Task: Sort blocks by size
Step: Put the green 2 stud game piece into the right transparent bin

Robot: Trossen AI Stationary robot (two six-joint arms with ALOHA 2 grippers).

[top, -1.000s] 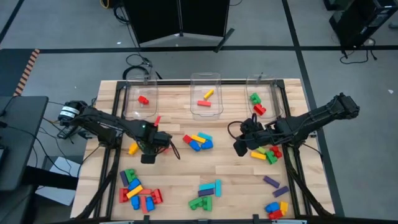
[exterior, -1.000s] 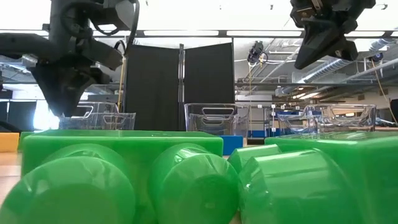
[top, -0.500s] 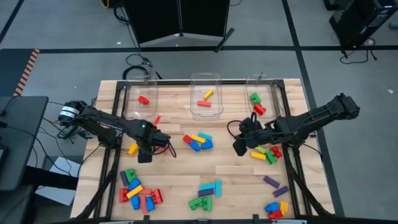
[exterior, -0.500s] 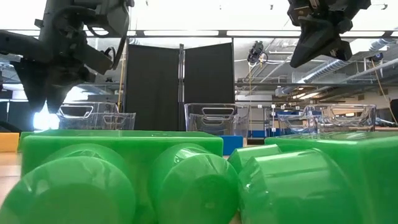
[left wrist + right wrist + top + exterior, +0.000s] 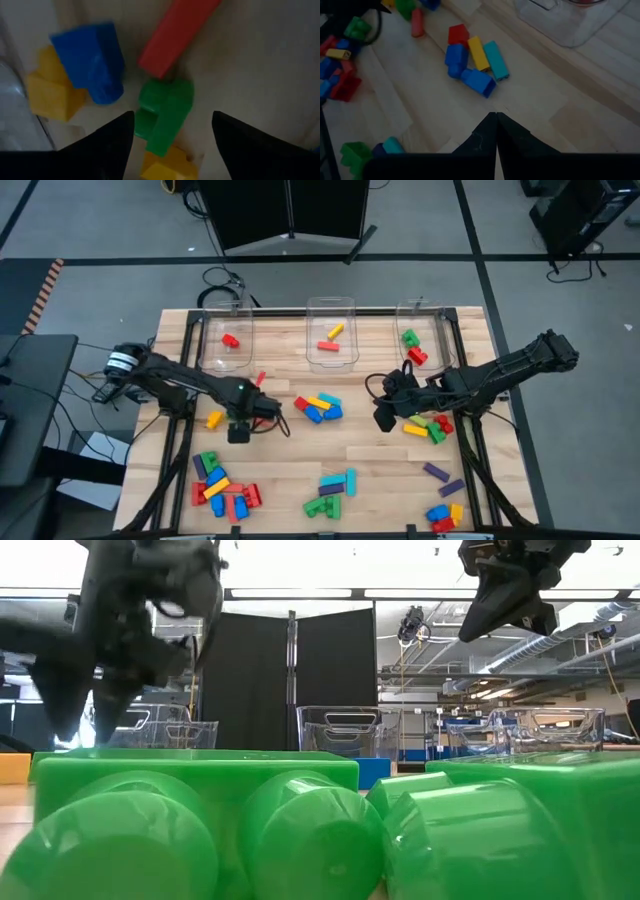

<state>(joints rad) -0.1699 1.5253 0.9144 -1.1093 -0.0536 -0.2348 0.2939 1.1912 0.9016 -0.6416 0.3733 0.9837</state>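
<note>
With fingers spread, the left gripper (image 5: 170,135) is straddling a small green plastic brick (image 5: 165,112) at centre frame, risking nudging the long red plastic brick (image 5: 175,32) touching it.

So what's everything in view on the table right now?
clear bins: three, transparent, along the table's far edge
blocks in bins: five; red in the left bin; yellow and red in the middle; green and red in the right
loose blocks: many, mixed colours, in clusters at centre, front left, front centre, right and front right
table: one, light wood
left gripper: open, left of the centre cluster
right gripper: shut, right of the centre cluster
</note>
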